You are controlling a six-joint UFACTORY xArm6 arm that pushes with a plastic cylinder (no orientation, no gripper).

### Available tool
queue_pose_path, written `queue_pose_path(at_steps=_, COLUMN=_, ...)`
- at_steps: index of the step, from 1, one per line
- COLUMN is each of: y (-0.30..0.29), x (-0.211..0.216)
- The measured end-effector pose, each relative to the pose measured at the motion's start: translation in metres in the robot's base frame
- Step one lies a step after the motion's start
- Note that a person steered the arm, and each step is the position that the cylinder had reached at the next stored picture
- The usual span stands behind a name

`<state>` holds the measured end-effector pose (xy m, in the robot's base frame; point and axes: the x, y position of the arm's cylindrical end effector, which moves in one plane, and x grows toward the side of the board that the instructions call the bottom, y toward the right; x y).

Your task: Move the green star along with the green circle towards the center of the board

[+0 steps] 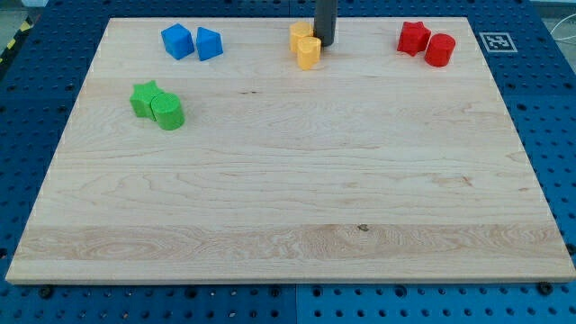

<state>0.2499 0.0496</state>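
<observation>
While my tip (325, 44) stands up top, green star (144, 97) lies far left.

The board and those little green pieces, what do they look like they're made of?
The board looks like pale wood with a smooth matt finish: grain streaks and plank seams run across it. The green star and green circle, touching at the view's left, look like solid-coloured matt plastic or painted wood; I cannot tell which. My tip is far off, beside the yellow blocks.
</observation>
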Motion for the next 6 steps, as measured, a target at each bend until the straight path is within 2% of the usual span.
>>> queue_pose_path(at_steps=1, y=0.023, x=0.001)
queue_pose_path(at_steps=2, y=0.063, x=0.02)
queue_pose_path(at_steps=3, y=0.063, x=0.066)
queue_pose_path(at_steps=4, y=0.047, x=0.098)
queue_pose_path(at_steps=6, y=-0.054, x=0.106)
